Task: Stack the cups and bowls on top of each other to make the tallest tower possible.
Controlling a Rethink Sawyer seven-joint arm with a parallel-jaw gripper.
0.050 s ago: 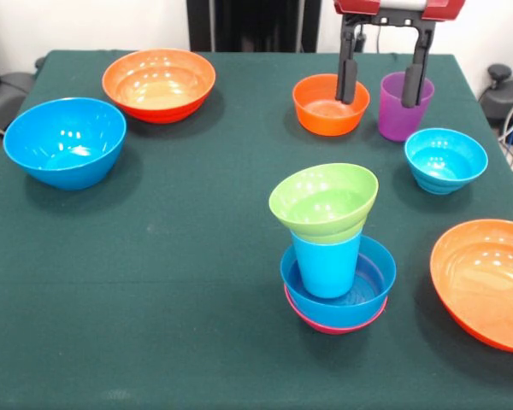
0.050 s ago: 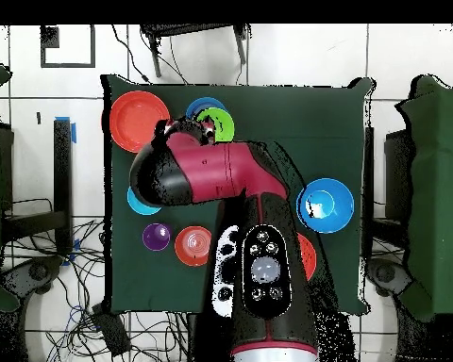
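though overhead-hidden, pincer (image 1: 384, 88) high up near green bowl

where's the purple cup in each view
Front view: the purple cup stands upper right on the table, beside the small orange bowl, with one of the open jaws blocking part of its rim from view.
Overhead view: the purple cup is lower left, clear of the arm.
Shared landmark: the small orange bowl sits right next to it in both views.
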